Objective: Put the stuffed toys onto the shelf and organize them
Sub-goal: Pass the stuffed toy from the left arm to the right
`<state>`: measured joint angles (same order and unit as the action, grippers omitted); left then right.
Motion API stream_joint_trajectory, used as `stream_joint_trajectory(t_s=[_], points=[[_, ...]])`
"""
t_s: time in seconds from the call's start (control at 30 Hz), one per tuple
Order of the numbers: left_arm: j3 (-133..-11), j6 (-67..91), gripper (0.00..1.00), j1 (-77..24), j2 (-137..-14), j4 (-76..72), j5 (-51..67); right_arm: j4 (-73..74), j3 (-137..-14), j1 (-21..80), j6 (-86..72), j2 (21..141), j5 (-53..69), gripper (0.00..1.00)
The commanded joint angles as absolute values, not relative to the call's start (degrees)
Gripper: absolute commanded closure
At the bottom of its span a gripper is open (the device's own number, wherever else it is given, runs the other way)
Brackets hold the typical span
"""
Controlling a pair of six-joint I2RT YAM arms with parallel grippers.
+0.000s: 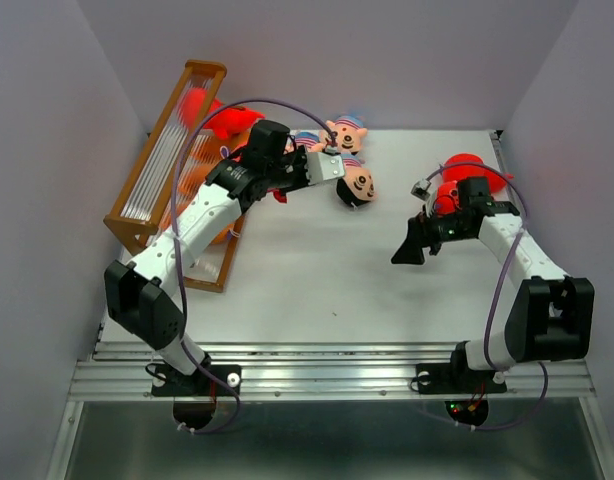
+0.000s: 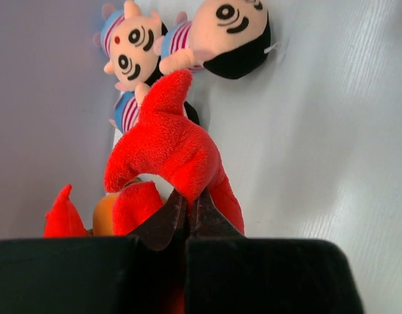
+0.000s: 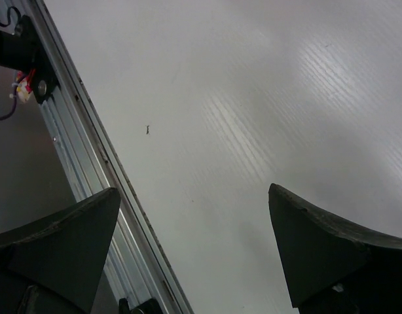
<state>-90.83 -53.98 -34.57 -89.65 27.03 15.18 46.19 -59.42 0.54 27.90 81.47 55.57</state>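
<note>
Red plush, a pointed-tailed toy (image 2: 168,147), is clamped between the closed fingers of the left gripper (image 2: 189,196), just short of three peach-faced dolls that lie on the white tabletop (image 1: 317,270) beside the shelf (image 1: 207,68). Against the shelf's far end rests a second red toy (image 1: 227,120), and a third red toy (image 1: 477,170) sits at the far right behind the right arm. The right gripper (image 3: 194,188) hangs over bare tabletop with its fingers spread wide, holding nothing.

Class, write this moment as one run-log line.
left gripper: shut on red toy | right gripper: open, empty | dolls: on table
</note>
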Motion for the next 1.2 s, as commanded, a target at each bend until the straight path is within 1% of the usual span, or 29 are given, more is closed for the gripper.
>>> stream_joint_trajectory(t_s=[0.0,0.13,0.43,0.97,1.17], points=[[-94.66,-57.91,1.0,-30.08,-91.14,28.39,19.95,43.86,-58.19,-1.05,31.81,80.07,61.26,0.0],[-94.83,-59.41,1.0,-25.68,-93.07,26.9,24.86,44.03,-57.83,-1.05,32.08,79.28,62.49,0.0],[-96.07,-60.47,1.0,-20.57,-97.12,24.44,25.31,44.12,-56.95,-1.05,32.43,77.61,63.63,0.0],[-95.63,-60.47,1.0,-16.61,-98.26,19.69,25.49,44.21,-56.87,-1.05,32.52,77.26,63.98,0.0],[-92.38,-60.82,1.0,-15.65,-96.77,17.58,24.96,44.21,-56.78,-1.05,32.52,77.17,63.98,0.0]])
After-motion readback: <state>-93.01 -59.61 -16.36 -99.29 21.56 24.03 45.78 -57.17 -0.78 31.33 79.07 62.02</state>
